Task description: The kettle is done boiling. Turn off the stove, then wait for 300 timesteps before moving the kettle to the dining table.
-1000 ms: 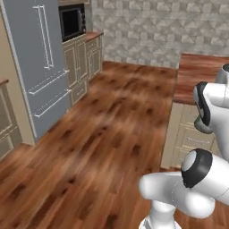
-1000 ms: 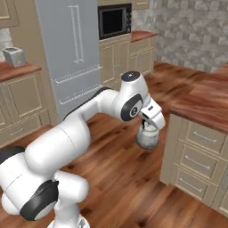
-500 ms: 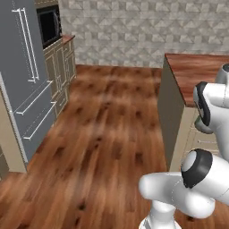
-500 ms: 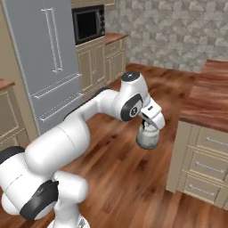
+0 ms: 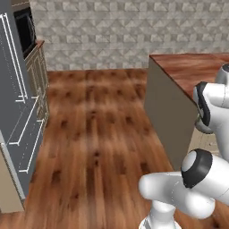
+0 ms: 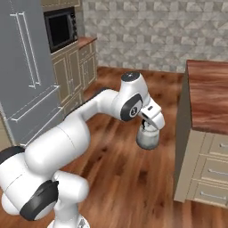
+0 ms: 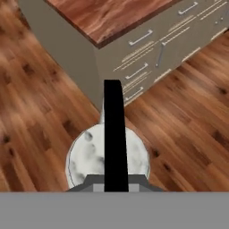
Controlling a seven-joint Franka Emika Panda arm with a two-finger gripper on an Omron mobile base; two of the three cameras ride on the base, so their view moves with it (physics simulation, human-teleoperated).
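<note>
One second of driving has swung your whole view: the fridge (image 6: 26,67) slid left, and the dining table (image 6: 209,95) now looms closer on the right. Your fingers remain clenched on the kettle (image 6: 148,137) handle, hanging over the floor (image 5: 98,134) beside that table.

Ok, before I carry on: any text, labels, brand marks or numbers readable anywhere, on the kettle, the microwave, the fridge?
None can be read.
Kettle: plain silvery body, black handle, no marking.
Microwave: dark front, no legible display or brand.
Fridge: bare grey doors.
Island drawers: handles, no labels.
</note>
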